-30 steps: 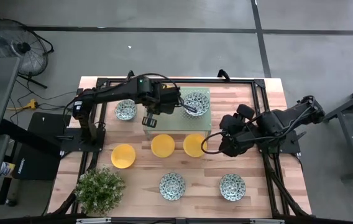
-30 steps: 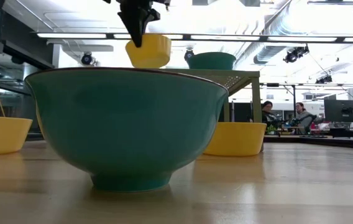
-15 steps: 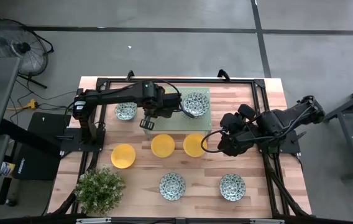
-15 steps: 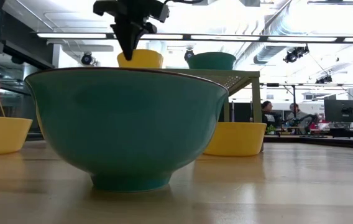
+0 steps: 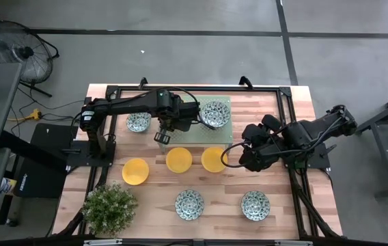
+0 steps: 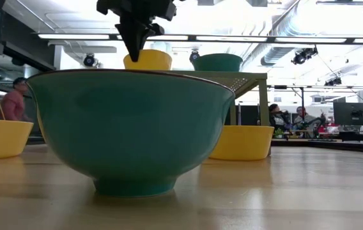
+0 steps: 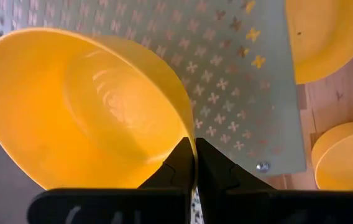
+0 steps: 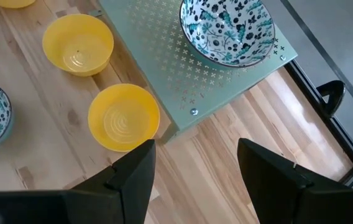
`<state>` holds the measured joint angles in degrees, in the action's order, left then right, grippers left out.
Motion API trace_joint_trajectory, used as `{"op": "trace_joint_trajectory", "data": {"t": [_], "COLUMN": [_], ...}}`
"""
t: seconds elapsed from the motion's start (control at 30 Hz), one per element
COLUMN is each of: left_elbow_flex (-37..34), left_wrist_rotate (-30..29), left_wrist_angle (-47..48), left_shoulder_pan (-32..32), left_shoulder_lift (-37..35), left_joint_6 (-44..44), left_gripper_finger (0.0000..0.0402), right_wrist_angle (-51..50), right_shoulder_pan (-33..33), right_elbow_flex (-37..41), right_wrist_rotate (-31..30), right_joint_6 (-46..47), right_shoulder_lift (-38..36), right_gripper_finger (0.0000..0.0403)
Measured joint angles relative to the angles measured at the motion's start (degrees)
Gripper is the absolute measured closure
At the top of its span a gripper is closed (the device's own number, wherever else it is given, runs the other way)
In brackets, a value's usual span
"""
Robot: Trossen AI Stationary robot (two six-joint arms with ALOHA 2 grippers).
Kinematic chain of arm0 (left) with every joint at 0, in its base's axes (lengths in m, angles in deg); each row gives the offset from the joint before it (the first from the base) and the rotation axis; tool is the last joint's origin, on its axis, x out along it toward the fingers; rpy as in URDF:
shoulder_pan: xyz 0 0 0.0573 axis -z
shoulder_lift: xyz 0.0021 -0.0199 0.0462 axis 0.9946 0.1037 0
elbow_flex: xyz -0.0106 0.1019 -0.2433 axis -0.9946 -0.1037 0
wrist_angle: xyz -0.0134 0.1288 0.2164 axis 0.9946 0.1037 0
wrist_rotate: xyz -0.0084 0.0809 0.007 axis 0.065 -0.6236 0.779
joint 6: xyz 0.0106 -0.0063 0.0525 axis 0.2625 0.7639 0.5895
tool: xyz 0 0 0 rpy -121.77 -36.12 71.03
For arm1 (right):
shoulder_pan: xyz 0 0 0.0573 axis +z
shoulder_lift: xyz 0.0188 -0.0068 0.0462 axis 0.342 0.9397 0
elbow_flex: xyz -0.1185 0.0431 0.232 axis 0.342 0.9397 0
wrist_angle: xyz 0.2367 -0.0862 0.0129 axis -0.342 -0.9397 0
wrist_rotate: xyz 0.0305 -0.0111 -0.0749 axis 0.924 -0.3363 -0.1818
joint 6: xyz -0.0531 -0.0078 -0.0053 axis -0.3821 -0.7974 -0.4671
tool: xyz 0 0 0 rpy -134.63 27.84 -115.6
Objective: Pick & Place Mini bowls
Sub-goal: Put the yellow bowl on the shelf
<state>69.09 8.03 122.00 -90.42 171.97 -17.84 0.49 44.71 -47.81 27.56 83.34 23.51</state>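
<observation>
In the left wrist view my left gripper [image 7: 194,157] is shut on the rim of a plain yellow mini bowl [image 7: 83,112], tilted over the pale green stand [image 7: 226,87]. From the low view that bowl [image 6: 147,61] sits at the stand's top level, under the left gripper [image 6: 134,46]. From above, the left gripper [image 5: 175,123] is over the stand's left half and the arm hides the bowl. A patterned bowl [image 5: 214,114] rests on the stand's right half. My right gripper [image 5: 245,156] waits open beside the stand's right front corner, its fingers [image 8: 130,177] empty.
Three yellow bowls [image 5: 135,171] [image 5: 179,159] [image 5: 214,158] line up in front of the stand. Patterned bowls lie at the left [image 5: 137,122] and near the front edge [image 5: 189,203] [image 5: 255,205]. A potted plant [image 5: 109,207] stands front left. People [image 6: 277,115] sit beyond the table.
The left gripper has carried the yellow bowl down to the stand's top, and the bowl looks more level. The right arm has not moved.
</observation>
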Motion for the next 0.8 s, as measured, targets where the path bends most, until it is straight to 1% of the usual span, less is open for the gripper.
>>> {"op": "trace_joint_trajectory", "data": {"t": [0.13, 0.23, 0.43, 0.7, 0.8], "left_elbow_flex": [0.0, 0.1, 0.1, 0.9, 2.4], "left_wrist_rotate": [0.6, 0.5, -1.7, -1.3, -0.1], "left_wrist_angle": [-0.9, -1.2, -0.6, -0.5, -0.4], "left_shoulder_pan": [0.0, 0.0, 0.0, 0.0, 0.0], "left_shoulder_lift": [0.1, 2.1, 3.2, 3.3, 3.4], "left_joint_6": [1.3, 1.8, 3.0, 3.6, 4.9], "left_gripper_finger": [0.0397, 0.0396, 0.0395, 0.0394, 0.0383], "right_wrist_angle": [0.0, 0.0, 0.0, 0.0, 0.0], "right_shoulder_pan": [0.0, 0.0, 0.0, 0.0, 0.0], "right_elbow_flex": [0.0, 0.0, 0.0, 0.0, 0.0], "right_wrist_rotate": [0.0, 0.2, 0.6, 1.6, 1.6], "right_joint_6": [0.0, 0.0, 0.0, -0.3, -0.5], "right_shoulder_lift": [0.0, 0.0, 0.0, 0.0, 0.0], "right_gripper_finger": [0.0187, 0.0187, 0.0187, 0.0187, 0.0187]}}
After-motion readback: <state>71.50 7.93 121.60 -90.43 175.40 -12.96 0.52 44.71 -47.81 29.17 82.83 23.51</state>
